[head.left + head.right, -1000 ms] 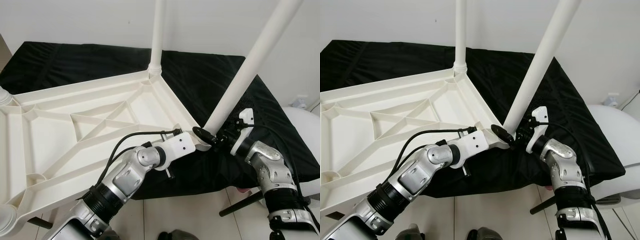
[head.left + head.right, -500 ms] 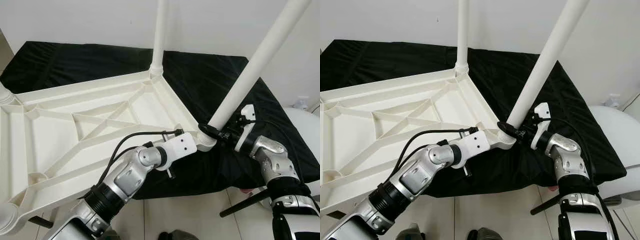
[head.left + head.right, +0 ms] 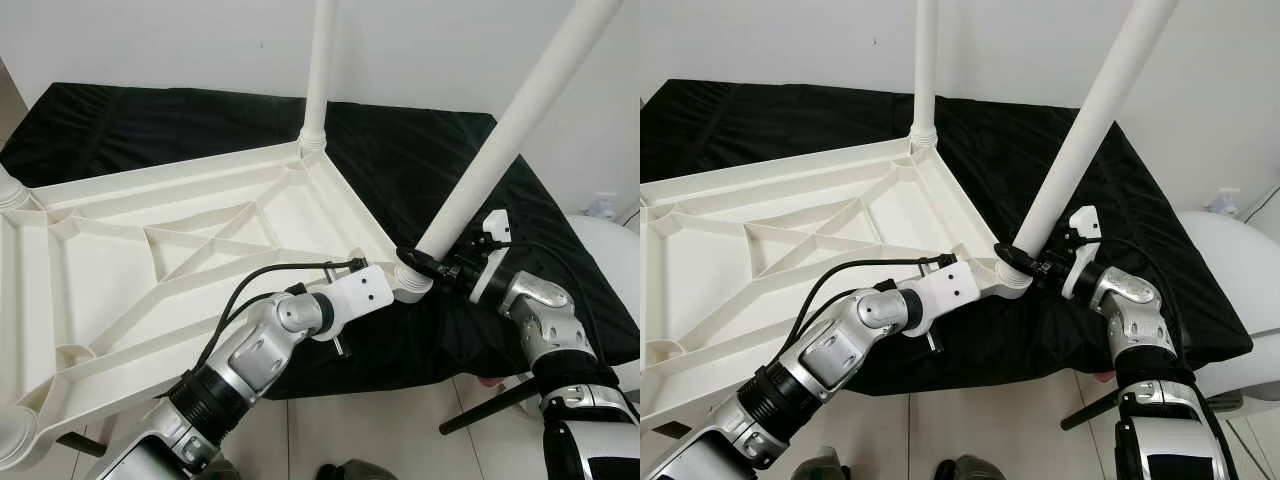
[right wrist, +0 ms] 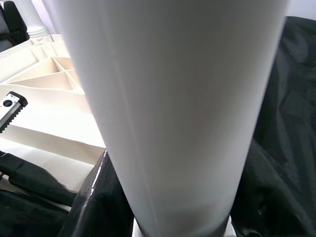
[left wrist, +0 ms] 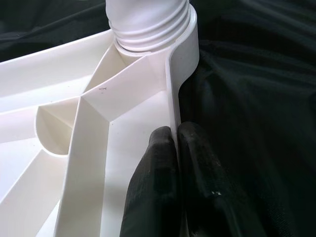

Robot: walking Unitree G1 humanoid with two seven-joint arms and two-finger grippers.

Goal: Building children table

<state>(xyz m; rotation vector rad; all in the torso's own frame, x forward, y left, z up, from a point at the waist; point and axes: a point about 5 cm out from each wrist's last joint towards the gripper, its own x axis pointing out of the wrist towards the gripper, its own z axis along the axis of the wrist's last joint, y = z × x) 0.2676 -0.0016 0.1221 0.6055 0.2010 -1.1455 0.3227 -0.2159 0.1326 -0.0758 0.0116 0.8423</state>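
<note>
Nearest, the left gripper (image 5: 170, 163) pinches the white rim wall of the upturned tabletop (image 3: 180, 250) just short of the near right corner socket (image 3: 410, 283), fingers nearly together with only the wall between. Beside it, the right gripper (image 3: 448, 268) wraps the foot of a tilted table leg (image 3: 500, 150) seated at that socket. To do this well, I judge the leg should be brought upright before it is turned home, with the rim held firm. Counted: one tabletop on the black cloth (image 3: 420, 160), and at least three long legs, the second leg (image 3: 320, 70) upright at the far corner.
</note>
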